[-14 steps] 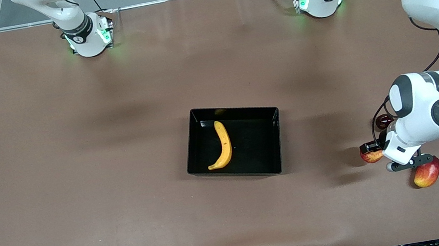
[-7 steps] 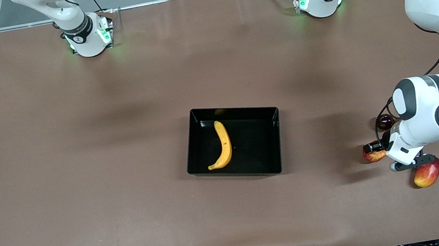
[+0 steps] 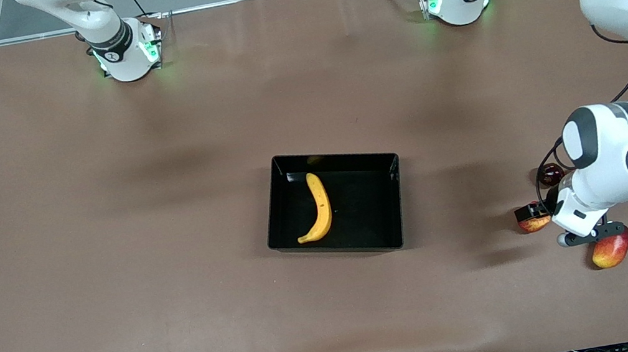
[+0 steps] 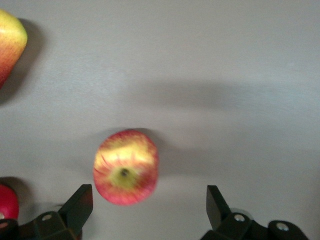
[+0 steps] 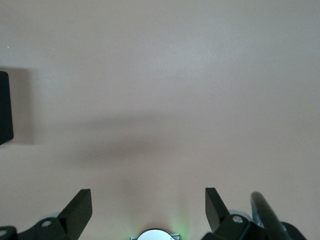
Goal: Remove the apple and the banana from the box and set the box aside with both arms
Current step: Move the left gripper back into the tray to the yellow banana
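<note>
One banana (image 3: 318, 207) lies in the black box (image 3: 395, 201) at the counter's (image 3: 109, 233) middle, while four red fruits sit near the left arm's end, an apple (image 4: 126, 167) under the wide-open, empty left gripper (image 4: 149, 210) and three others partly hidden; the right gripper (image 5: 148, 210) waits wide open and empty.

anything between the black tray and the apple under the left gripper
Nothing: in the front view only bare brown table separates the tray from the apple.
</note>
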Controlling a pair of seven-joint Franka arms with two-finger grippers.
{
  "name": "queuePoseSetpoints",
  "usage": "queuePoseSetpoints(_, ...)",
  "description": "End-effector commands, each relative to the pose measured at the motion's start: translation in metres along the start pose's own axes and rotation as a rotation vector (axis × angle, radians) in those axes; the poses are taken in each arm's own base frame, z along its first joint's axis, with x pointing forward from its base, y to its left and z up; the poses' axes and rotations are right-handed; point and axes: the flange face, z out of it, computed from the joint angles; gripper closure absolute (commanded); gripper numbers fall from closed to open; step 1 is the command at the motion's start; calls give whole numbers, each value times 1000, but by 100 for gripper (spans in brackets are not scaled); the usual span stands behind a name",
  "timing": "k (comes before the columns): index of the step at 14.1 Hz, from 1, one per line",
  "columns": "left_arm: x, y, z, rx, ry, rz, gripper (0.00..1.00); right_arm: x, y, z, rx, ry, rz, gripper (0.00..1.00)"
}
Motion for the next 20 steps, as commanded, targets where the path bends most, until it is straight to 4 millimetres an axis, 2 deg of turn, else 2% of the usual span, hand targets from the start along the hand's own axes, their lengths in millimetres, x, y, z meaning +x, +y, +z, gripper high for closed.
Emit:
queuePoseSetpoints(1,-19,42,-42,-7,-29,-27,0,-4,2,-2,18,0,6,0)
queuePoseSetpoints(3,-31,85,-58,-24,-33,-46,0,-3,3,-2,19,1,8,0)
queuePoseSetpoints(4,-39,110,-60,-42,-38,-37,0,-4,2,-2,18,0,6,0)
queuePoseSetpoints(7,-70,203,-60,-48,-40,-32,0,-4,3,-2,19,0,9,0)
queuePoseSetpoints(9,-92,258,-50,-17,-24,-48,0,-4,2,-2,19,-2,9,0)
queuePoseSetpoints(10,-97,279,-42,-11,-21,-63,0,-4,3,-2,19,0,9,0)
queuePoseSetpoints(13,-134,364,-15,-33,-10,-13,0,-3,3,-2,19,1,9,0)
queuePoseSetpoints(16,-153,400,21,-46,46,58,0,-3,6,-2,19,3,17,0)
queuePoseSetpoints(19,-161,416,58,-87,76,102,0,5,12,4,10,-4,17,0)
queuePoseSetpoints(20,-165,422,71,-91,87,114,0,7,6,-2,0,9,5,0)
